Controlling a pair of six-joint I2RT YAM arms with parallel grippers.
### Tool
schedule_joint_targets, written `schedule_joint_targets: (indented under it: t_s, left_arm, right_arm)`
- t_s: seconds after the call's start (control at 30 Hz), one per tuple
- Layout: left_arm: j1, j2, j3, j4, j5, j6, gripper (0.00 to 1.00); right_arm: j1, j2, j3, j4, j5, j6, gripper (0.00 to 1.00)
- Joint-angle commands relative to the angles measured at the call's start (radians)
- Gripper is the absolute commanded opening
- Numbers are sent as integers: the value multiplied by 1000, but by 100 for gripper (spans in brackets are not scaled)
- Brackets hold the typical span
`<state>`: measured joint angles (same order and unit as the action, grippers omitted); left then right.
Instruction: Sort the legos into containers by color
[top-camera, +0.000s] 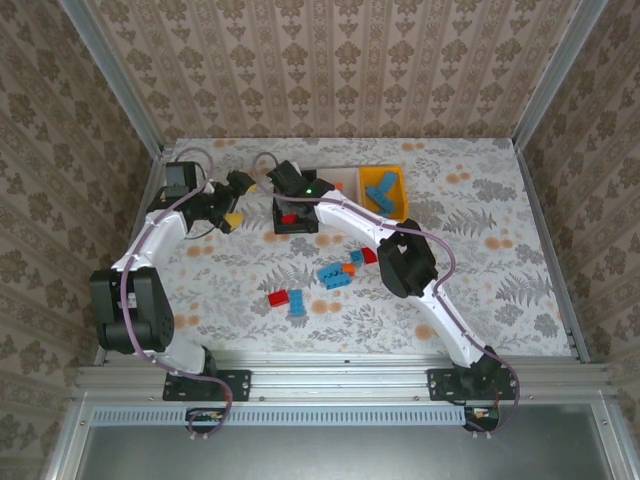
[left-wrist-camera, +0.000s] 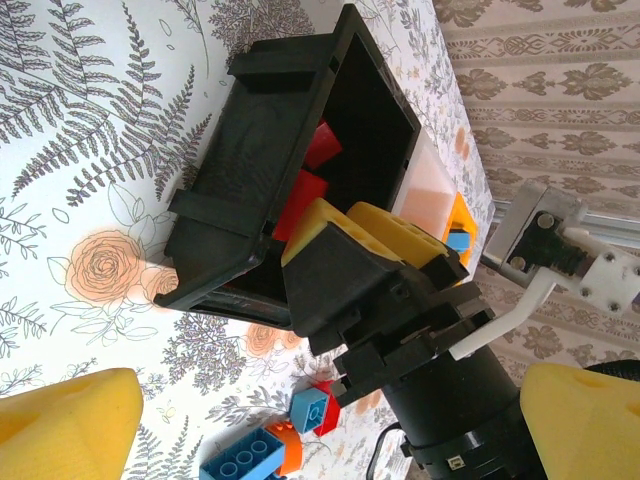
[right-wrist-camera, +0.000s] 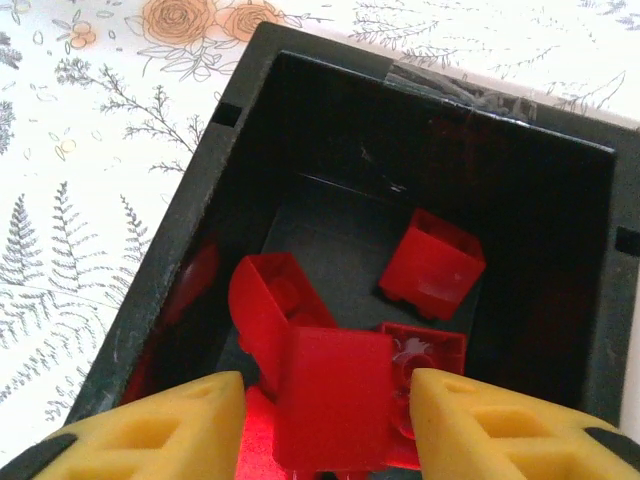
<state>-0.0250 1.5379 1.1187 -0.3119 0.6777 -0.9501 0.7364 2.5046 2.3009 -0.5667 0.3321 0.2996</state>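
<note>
The right claw hangs over the black bin, jaws partly open, with a red brick loose between its tips and other red ones inside. The left claw gapes wide, empty, beside the bin. Loose bricks lie on the table.

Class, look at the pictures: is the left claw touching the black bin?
Apart. In the top view, the open left claw sits left of the black bin, with a strip of flowered table showing between them.
</note>
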Motion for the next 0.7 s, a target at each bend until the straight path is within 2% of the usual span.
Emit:
schedule_joint_targets:
  t_s: [0.0,0.13,0.2,0.37,0.5,0.67]
  left_arm:
    - [-2,4,-12,2,13,-8,99]
    - [-3,3,-11,-1,12,-6,99]
    - [-2,-1,-10,0,11,-5,99]
    - [-26,-7,-6,0,17,-3,99]
    - [-122,-12,2,-5,14,17,99]
    - [-285,-1,31,-39,0,67,99]
  right_arm:
    - [-5,5,60,-53,-30,22,53]
    - [4,-65,38,-46,-38,16,54]
    - [21,-165,-50,1,-25,2,54]
    - [44,-492,-494,177,50,10,54]
    - [27,-710,-859,236,104,54,53]
    - [-35,-845,-1155,217,104,129,53]
